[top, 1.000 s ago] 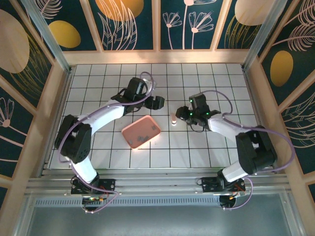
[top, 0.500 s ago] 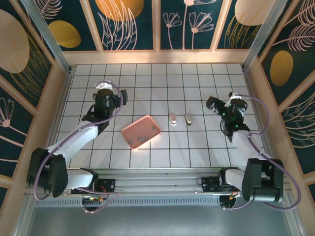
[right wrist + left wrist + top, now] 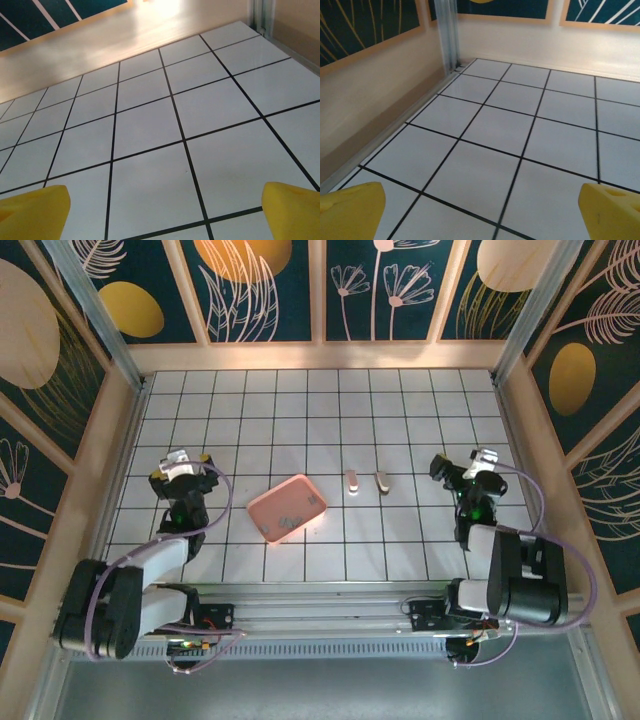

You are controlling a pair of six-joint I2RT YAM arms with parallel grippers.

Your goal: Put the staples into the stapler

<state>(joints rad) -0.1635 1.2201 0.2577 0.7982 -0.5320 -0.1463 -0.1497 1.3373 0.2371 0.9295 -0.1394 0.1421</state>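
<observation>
**Both arms parked wide open, stapler and staples lying apart**

The tiled table (image 3: 300, 400) carries everything the job needs, and none of it is in a grip. The left arm (image 3: 165, 552) and the right arm (image 3: 520, 580) are folded close to their bases at the near corners, well apart from the middle of the table, where the work lies.

The left gripper (image 3: 183, 466) stands spread wide: in its wrist view the yellow fingertips (image 3: 350, 210) sit at the far corners of the frame, with nothing but bare tiles between them. The right gripper (image 3: 470, 466) is spread just as wide, its fingertips (image 3: 292, 210) framing bare tiles too. Neither holds anything.

The pink tray (image 3: 268, 502) lies tilted near the middle of the table, closer to the left arm. To its right, clear of its rim, lies the stapler (image 3: 351, 481), a small pale oblong flat on a tile. Just beside that is a second small oblong piece (image 3: 381, 481), greyer in tone; it is too small to tell whether it belongs to the stapler or is something separate.

The staples (image 3: 290, 519) show as a few dark specks inside the tray, not at the stapler.

As things lie, I judge the loading not visibly done: staples are in the tray, and the stapler is out of reach of both open grippers. Whether any staples are already inside it cannot be made out. What seems left is picking up staples, opening or steadying the stapler, and seating them.
</observation>
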